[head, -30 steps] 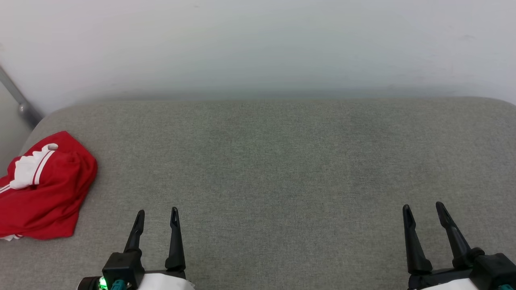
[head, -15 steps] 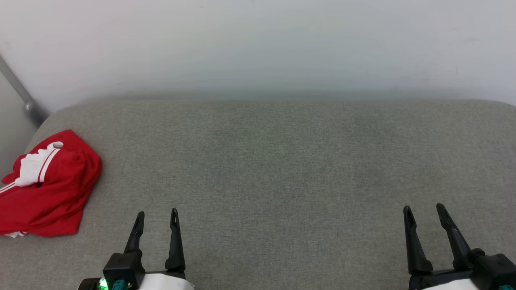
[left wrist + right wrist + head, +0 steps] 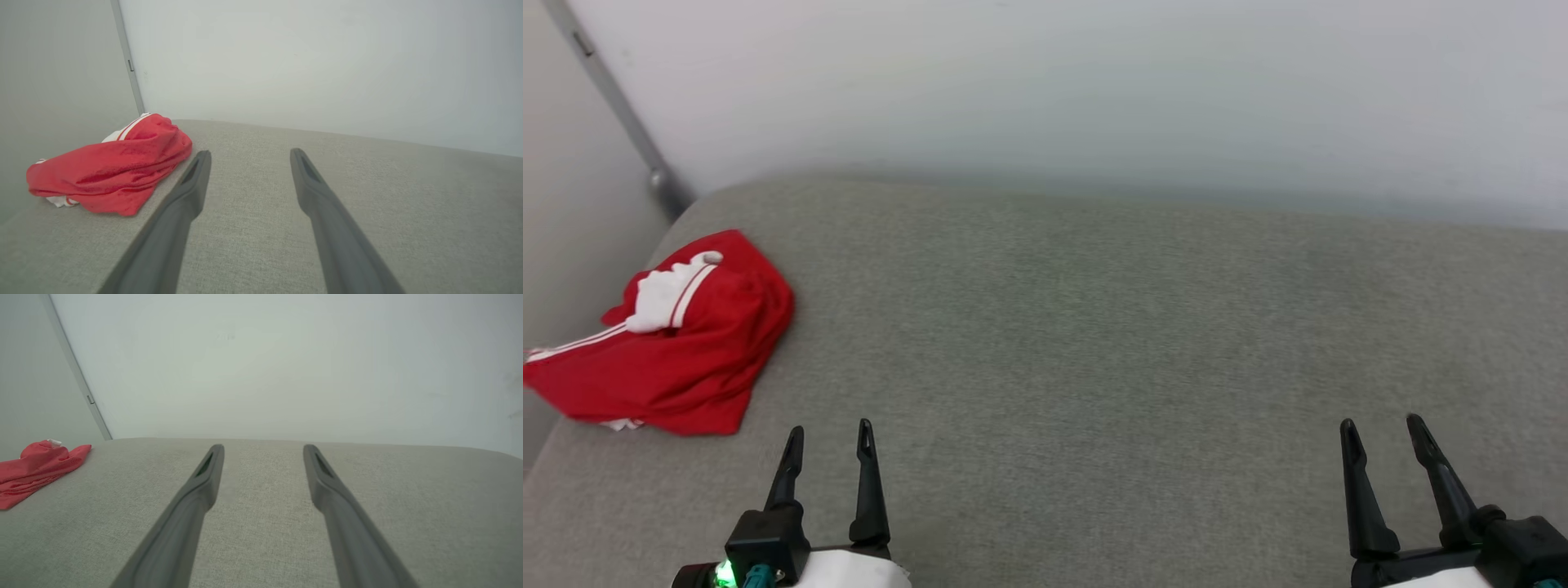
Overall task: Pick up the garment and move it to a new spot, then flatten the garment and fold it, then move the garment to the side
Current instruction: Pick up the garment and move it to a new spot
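Two grippers, both empty. Left gripper: two dark fingers spread wide, nothing between them, held over the grey padded surface and pointing toward the wall. Right gripper: the same, two fingers set wide apart with nothing gripped, well away from the left one on the other side of the surface. One garment: red, crumpled in a heap at the far left of the surface, near its rounded back corner. A white patch with a red stripe shows on top, and a scrap of white striped trim peeks out under the near edge. No lettering can be made out. The heap lies ahead and left of the left gripper, near it but not touching. One pale wall stands behind. One grey strip runs up the left corner beyond the garment.
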{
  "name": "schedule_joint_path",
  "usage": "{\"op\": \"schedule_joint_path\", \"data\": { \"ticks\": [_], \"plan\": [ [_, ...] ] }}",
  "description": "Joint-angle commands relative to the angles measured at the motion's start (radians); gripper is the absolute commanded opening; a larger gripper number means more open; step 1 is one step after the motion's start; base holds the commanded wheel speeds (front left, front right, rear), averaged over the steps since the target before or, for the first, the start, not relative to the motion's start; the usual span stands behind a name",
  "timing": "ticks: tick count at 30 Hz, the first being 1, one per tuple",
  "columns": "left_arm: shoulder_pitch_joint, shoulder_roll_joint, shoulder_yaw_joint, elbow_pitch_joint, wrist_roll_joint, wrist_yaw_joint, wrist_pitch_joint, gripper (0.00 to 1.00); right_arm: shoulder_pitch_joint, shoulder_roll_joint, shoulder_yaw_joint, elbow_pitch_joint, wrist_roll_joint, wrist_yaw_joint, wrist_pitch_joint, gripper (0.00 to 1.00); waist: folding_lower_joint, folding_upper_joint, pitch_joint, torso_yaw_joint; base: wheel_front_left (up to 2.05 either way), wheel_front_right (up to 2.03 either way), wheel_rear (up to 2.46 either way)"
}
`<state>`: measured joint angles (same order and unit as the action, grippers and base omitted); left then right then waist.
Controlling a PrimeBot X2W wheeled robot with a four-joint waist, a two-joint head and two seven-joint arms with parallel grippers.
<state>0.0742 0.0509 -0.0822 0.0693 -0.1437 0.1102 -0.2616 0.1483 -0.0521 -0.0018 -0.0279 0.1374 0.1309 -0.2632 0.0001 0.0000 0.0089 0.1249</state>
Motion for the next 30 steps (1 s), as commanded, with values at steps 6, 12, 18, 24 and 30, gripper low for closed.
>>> {"op": "schedule_joint_path", "data": {
  "ticks": [6, 12, 18, 24, 30],
  "plan": [
    [-0.012, -0.001, 0.022, -0.007, 0.005, 0.015, -0.005, 1.0, 0.008, 0.003, 0.005, -0.01, -0.01, 0.0, -0.002, 1.0, -0.0001, 0.0, 0.015, 0.114, 0.0, 0.0, 0.0],
    [-0.019, -0.001, 0.037, -0.014, 0.003, 0.029, -0.004, 1.0, -0.001, 0.003, 0.004, -0.015, -0.026, 0.0, -0.002, 1.0, -0.0001, 0.0, 0.03, 0.201, 0.0, 0.0, 0.0],
    [-0.017, -0.001, 0.047, -0.021, -0.009, 0.039, -0.004, 1.0, -0.004, 0.003, 0.011, -0.017, -0.036, 0.0, -0.002, 1.0, -0.0001, 0.0, 0.037, 0.274, 0.0, 0.0, 0.0],
    [-0.01, -0.001, 0.06, -0.024, -0.015, 0.053, -0.004, 1.0, -0.011, 0.003, 0.026, -0.021, -0.047, 0.0, -0.002, 1.0, -0.0001, 0.0, 0.043, 0.318, 0.0, 0.0, 0.0],
    [-0.007, -0.001, 0.068, -0.02, -0.016, 0.057, -0.004, 1.0, -0.011, 0.003, 0.029, -0.02, -0.048, 0.0, -0.002, 1.0, -0.0001, 0.0, 0.044, 0.326, 0.0, 0.0, 0.0]
  ]
}}
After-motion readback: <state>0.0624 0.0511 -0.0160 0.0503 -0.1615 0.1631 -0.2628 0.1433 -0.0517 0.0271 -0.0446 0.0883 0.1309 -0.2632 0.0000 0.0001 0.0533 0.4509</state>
